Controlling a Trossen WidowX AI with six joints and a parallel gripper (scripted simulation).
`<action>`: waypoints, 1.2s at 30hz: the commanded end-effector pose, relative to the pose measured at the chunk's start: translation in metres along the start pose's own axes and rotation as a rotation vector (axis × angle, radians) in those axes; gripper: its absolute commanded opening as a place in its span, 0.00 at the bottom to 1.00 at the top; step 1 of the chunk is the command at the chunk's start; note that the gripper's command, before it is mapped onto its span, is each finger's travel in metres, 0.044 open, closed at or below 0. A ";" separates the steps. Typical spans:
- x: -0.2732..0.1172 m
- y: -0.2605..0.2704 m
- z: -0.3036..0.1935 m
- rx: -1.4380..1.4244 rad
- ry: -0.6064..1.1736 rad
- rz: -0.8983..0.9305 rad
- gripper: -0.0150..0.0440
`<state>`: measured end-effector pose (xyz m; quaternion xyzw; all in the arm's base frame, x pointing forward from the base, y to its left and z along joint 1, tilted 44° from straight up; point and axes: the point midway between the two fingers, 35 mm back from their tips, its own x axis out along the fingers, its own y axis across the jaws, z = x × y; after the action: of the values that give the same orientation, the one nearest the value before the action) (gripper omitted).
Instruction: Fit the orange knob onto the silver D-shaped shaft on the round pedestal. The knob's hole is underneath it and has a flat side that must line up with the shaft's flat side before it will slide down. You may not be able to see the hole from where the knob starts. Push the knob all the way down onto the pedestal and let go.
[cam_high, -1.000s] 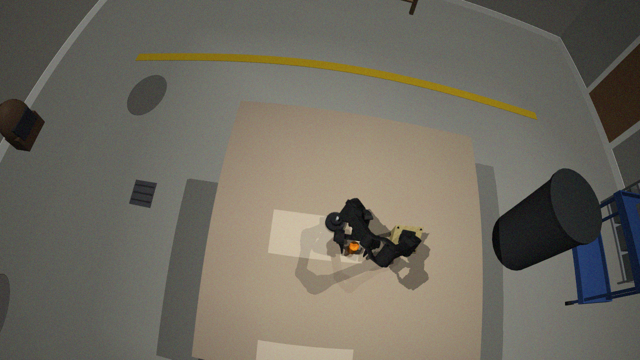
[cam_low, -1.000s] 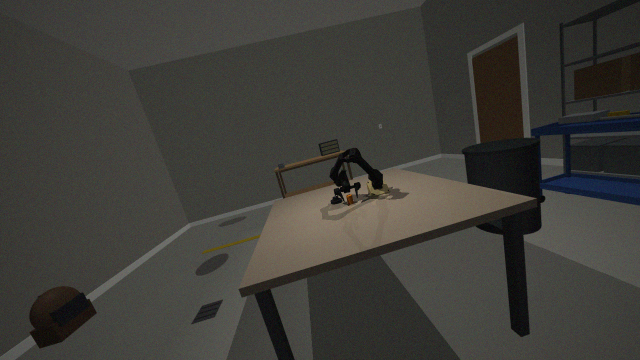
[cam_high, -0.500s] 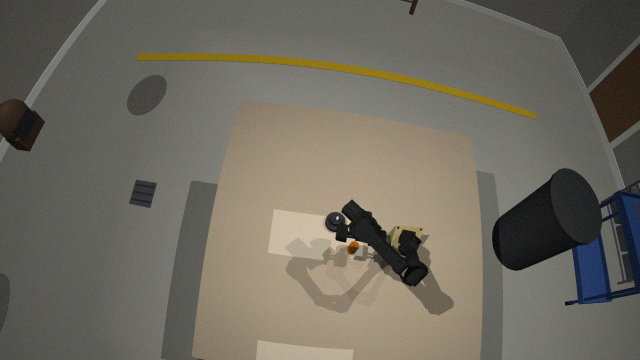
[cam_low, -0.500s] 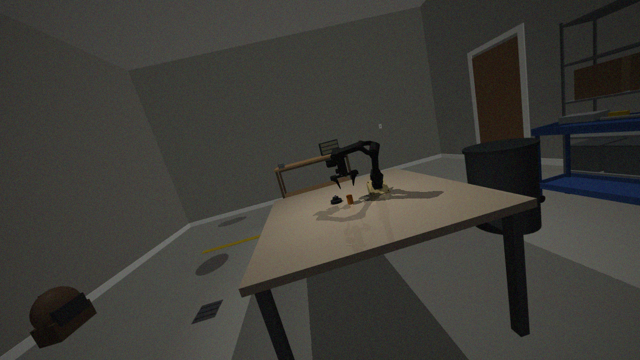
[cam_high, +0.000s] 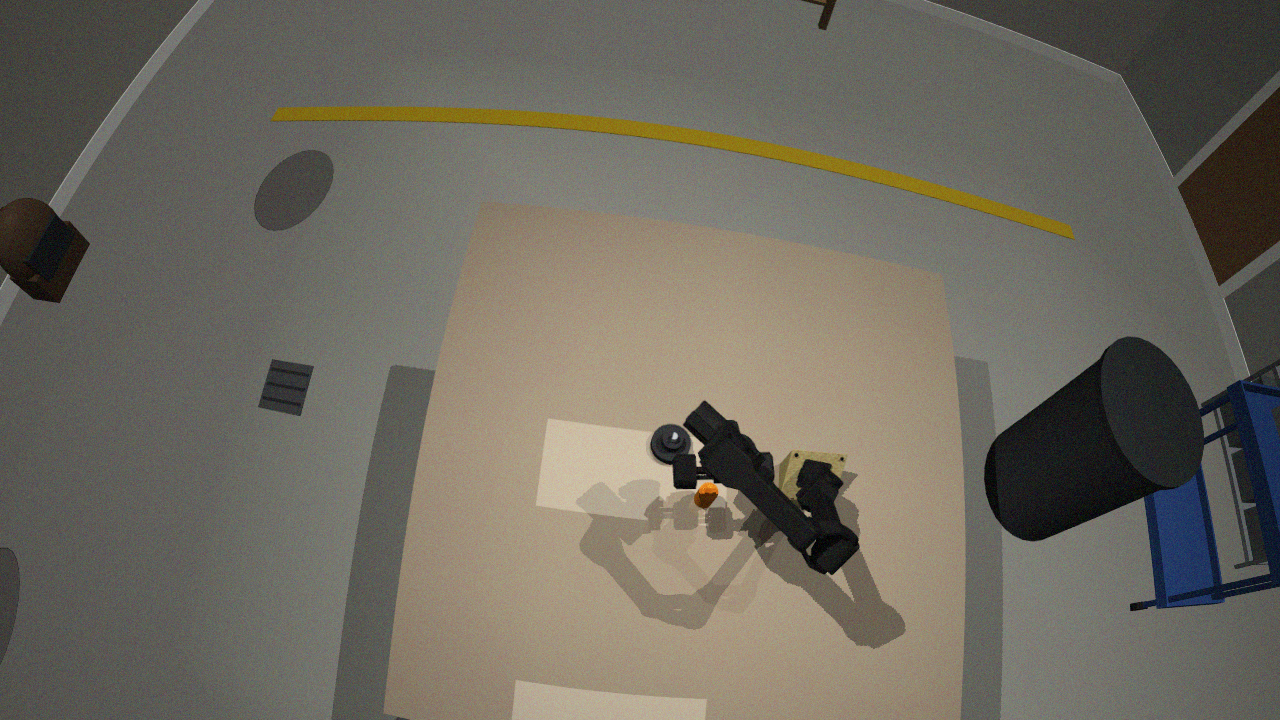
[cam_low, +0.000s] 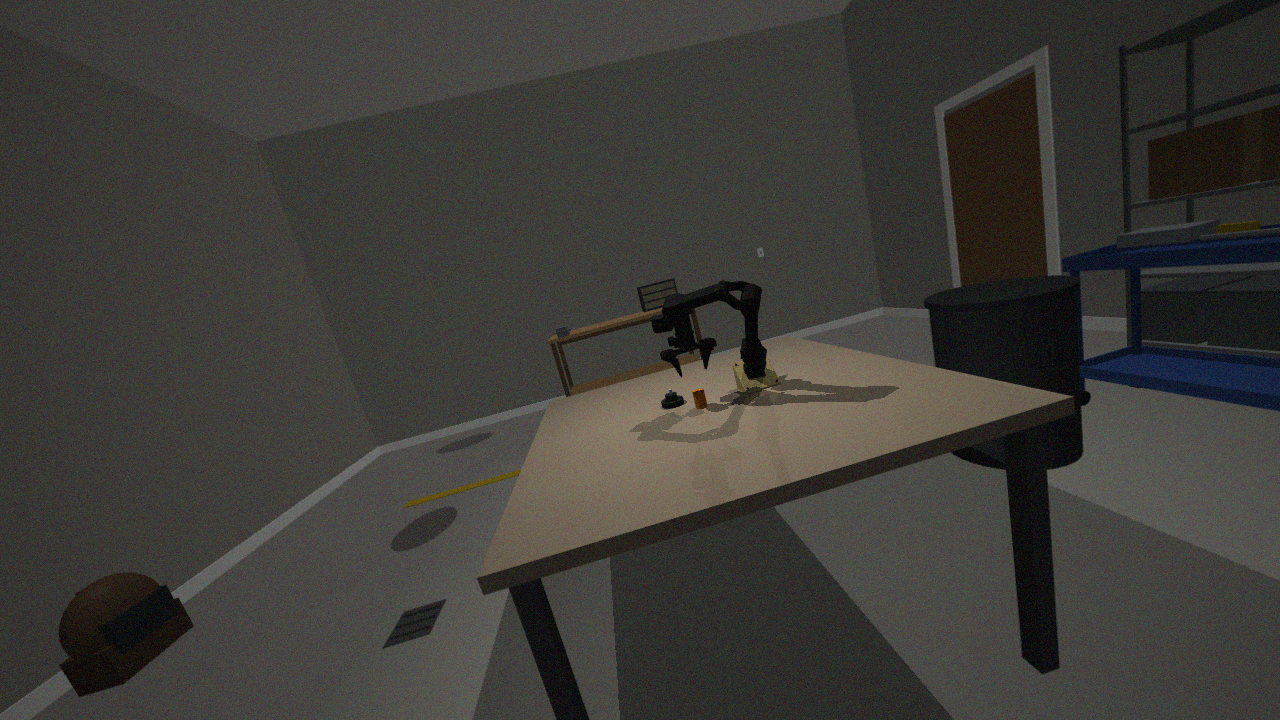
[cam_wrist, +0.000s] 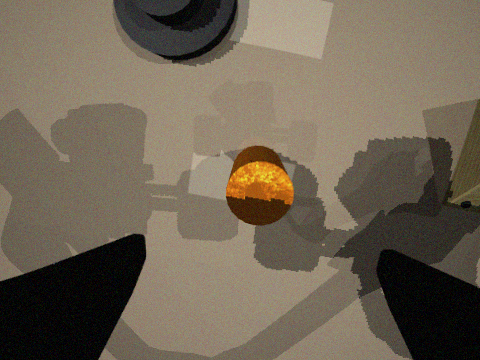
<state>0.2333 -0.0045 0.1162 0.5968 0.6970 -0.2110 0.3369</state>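
The orange knob (cam_high: 706, 495) (cam_low: 699, 399) (cam_wrist: 259, 187) stands upright on the table; its underside and hole are hidden. The dark round pedestal (cam_high: 657, 453) (cam_low: 672, 403) (cam_wrist: 145, 37) stands a short way from the knob. The silver shaft (cam_high: 673, 437) shows as a small bright spot at its centre, and its flat side is too small to make out. My gripper (cam_low: 692, 371) (cam_wrist: 263, 255) is open and empty, above the knob. In the wrist view the knob appears beyond the gap between the fingers. The pedestal is cut off by that view's top edge.
The arm's pale yellow base plate (cam_high: 790, 474) (cam_low: 742, 379) is right of the knob in the top and exterior views. Pale rectangles (cam_high: 572, 465) and arm shadows lie on the table (cam_high: 716, 313) (cam_low: 608, 483). A large dark bin (cam_high: 1056, 447) (cam_low: 1006, 358) stands off the table's right side.
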 end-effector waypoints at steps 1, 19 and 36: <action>0.001 0.000 0.001 -0.285 -0.005 -0.003 1.00; 0.034 -0.003 0.001 -0.285 -0.004 -0.002 1.00; 0.061 0.001 0.002 -0.286 -0.006 -0.001 1.00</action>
<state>0.2309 0.0320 0.0752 0.5402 0.7193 -0.1113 0.4225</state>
